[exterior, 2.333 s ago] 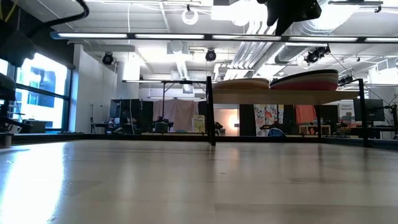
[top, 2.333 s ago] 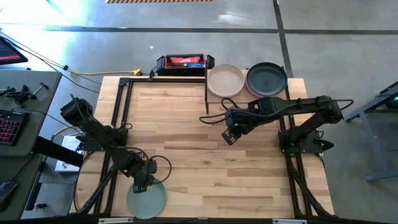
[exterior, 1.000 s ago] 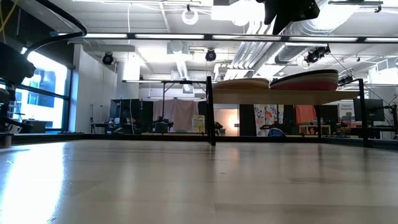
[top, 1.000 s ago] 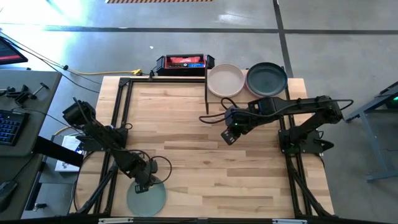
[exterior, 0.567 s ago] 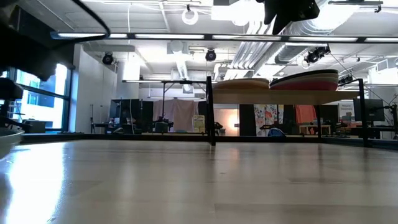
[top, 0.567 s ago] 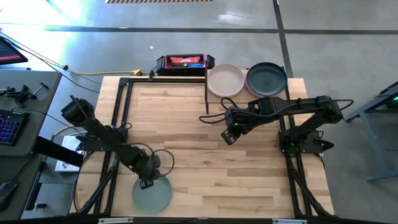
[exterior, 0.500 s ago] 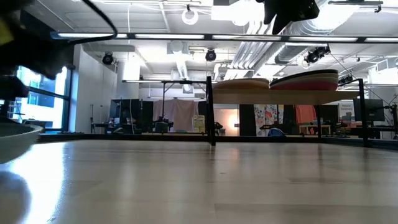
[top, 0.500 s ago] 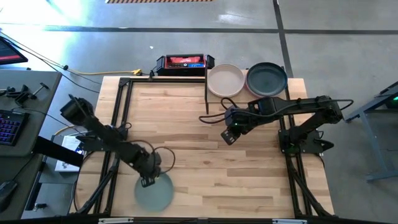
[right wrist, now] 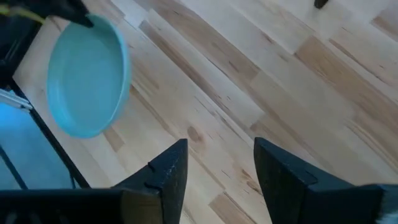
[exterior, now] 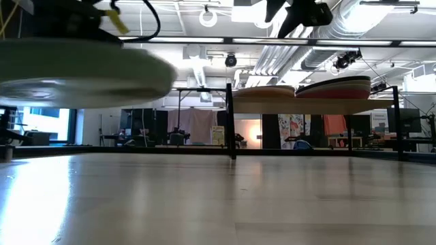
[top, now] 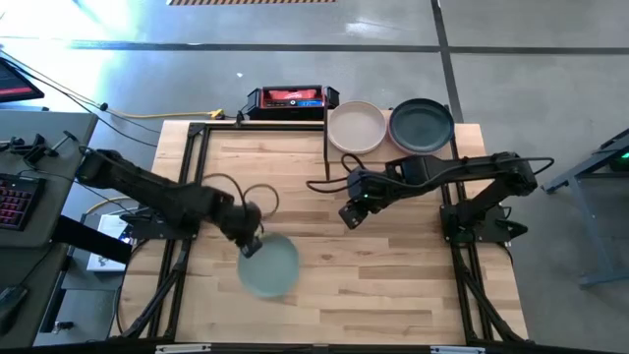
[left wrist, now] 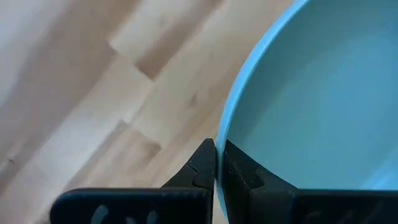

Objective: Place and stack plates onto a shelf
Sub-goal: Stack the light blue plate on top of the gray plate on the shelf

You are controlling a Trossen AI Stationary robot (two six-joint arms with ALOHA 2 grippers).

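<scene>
A pale sage-green plate [top: 270, 267] hangs above the table's middle left, with my left gripper [top: 251, 246] shut on its rim. It fills the upper left of the low view [exterior: 75, 71], clear of the tabletop. The shelf [exterior: 300, 106] stands at the table's far right. On it a stack topped by a beige plate [top: 356, 126] rests beside a stack topped by a charcoal plate [top: 422, 125]. My right gripper [right wrist: 221, 168] hovers open over the table's middle, right of the green plate [right wrist: 87, 78], with nothing between its fingers. My left gripper pinches the plate's rim [left wrist: 222, 134], on the side toward the table's left edge. One finger is inside the plate and one outside. The fingers slant down from above. The plate juts out from the fingers roughly level, lifted clear of the table.
A black-and-red box [top: 288, 98] sits beyond the table's far edge. Black frame rails [top: 187, 167] run along the table's left and right sides, and a shelf post [top: 326, 147] stands left of the stacks. Bare planks [top: 383, 285] lie between the arms and the near edge.
My left gripper has lifted the green plate off the table's near left corner. It has carried the plate up, toward the right and the far edge, turning as it went. My right gripper has spread its fingers wider and tipped a little.
</scene>
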